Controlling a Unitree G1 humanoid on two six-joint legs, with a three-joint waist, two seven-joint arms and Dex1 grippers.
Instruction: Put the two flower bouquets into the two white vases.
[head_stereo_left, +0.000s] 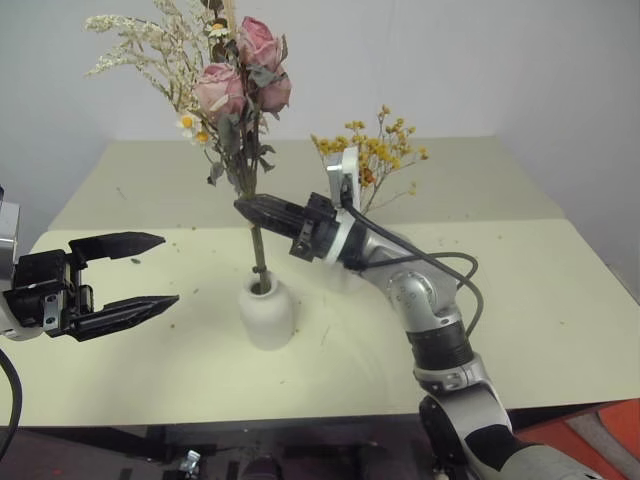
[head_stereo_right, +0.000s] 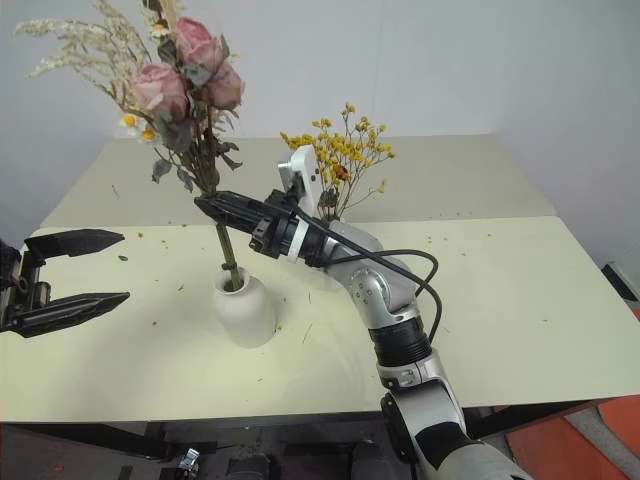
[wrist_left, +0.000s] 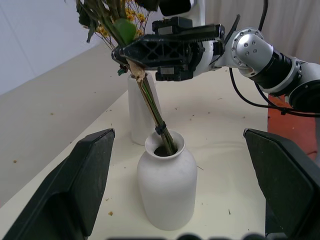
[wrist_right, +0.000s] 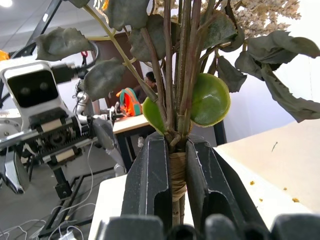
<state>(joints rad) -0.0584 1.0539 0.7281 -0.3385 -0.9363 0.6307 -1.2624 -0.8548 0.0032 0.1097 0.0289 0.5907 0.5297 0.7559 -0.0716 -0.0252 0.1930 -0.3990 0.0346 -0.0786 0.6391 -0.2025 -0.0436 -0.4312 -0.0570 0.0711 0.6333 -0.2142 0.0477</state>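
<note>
Now, step in hand: the second bouquet is going into its vase, and the stem ends are already inside the neck.
Rose bouquet (head_stereo_left: 240, 75): pink roses, white sprigs and green leaves stand high over the middle of the worktop (head_stereo_left: 560, 300), with the stems slanting down into the short round vase (head_stereo_left: 267, 312).
Short round vase: it stands on the near middle of the worktop, upright, with the stems leaning against one side of its mouth.
Right end effector (head_stereo_left: 250, 208): its two black fingers are pressed together on the wrapped part of the stems, above the vase mouth, reaching in from the right.
Left end effector (head_stereo_left: 160, 270): its fingers are spread wide with nothing between them; it hangs at the left, level with the short vase and apart from it.
Yellow bouquet (head_stereo_left: 375, 150): this airy spray is already in the tall slim vase (wrist_left: 141, 110), which stands just beyond the short one, partly hidden behind the right arm.
Progress: one bouquet looks placed, the other is nearly placed but not yet let go.
Next move, as I judge it: lower the stems a little deeper, then open the right fingers and draw them back to the right without dragging the leaves.
Risk: the top-heavy roses may tip to one side once released, so a gentle release matters.
</note>
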